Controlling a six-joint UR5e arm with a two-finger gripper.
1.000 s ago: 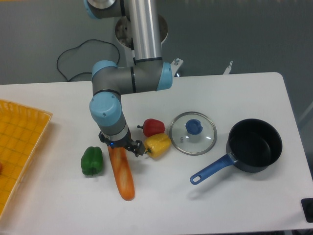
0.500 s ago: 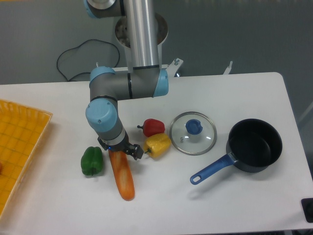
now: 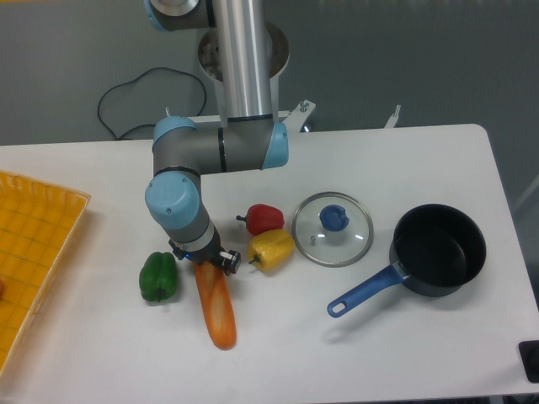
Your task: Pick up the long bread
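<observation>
The gripper point(image 3: 207, 263) is pointing down at the upper end of the long bread point(image 3: 217, 308), and the wrist above it is hiding the fingers almost entirely, so whether they are parted, closed or pinching the loaf cannot be told; only a dark lug is showing at the wrist's four o'clock side. The long bread is lying on the white table point(image 3: 404, 345), running from under the gripper toward five o'clock, its top end hidden by the wrist and its rounded lower end in full view. A green pepper point(image 3: 158, 277) is sitting just beside the loaf at nine o'clock of it, a yellow pepper point(image 3: 271, 249) at two o'clock of the gripper, and a red pepper point(image 3: 264, 219) is touching the yellow one from above. A glass lid point(image 3: 333, 229) with a blue knob is lying right of the peppers, and a dark saucepan point(image 3: 440, 250) with a blue handle farther right. An orange tray point(image 3: 34, 252) is being cut off by the left edge
</observation>
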